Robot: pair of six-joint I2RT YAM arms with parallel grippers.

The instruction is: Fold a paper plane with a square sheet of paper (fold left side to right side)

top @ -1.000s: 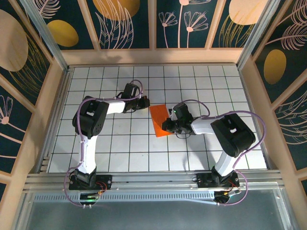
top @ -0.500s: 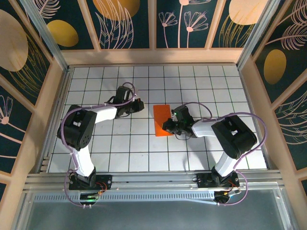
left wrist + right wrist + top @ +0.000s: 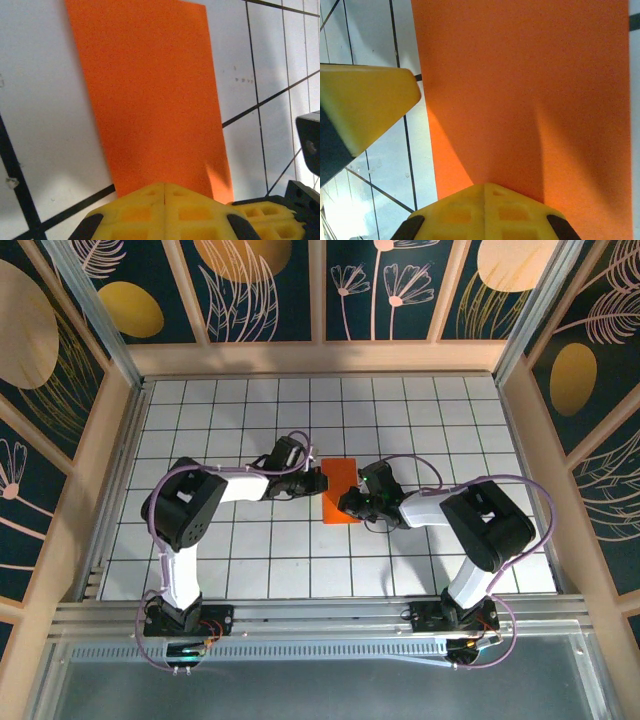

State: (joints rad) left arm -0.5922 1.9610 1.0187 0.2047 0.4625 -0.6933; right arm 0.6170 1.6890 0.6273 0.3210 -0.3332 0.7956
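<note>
- Top external view: the square sheet of paper (image 3: 340, 490) is seen just right of the frame's centre. It lies flat on the table (image 3: 250, 540) as an upright orange rectangle, so it is judged to be already folded in half. The left gripper (image 3: 320, 480) is placed at its left edge and the right gripper (image 3: 347, 504) at its lower right. Both are closed, and nothing is held. The white gridded surface is bounded by a wooden frame with dark floral panels (image 3: 60, 390), well apart from the paper.
- Left wrist view: the left gripper (image 3: 165, 192) is shown at bottom centre with its fingers pressed together over the near edge of the paper (image 3: 150, 100). Whether the paper is touched cannot be told. The right gripper (image 3: 265, 220) is seen at lower right, just beside the paper's corner.
- Right wrist view: the shut right gripper (image 3: 485, 195) is seen at bottom centre over the paper (image 3: 530, 90), and the left gripper (image 3: 370, 105) is at the paper's left edge.
- The sheet is judged light, thin and limp, easily creased, and likely to slide on the smooth surface. It is best pinned with one tip and lifted at a free edge or corner.
</note>
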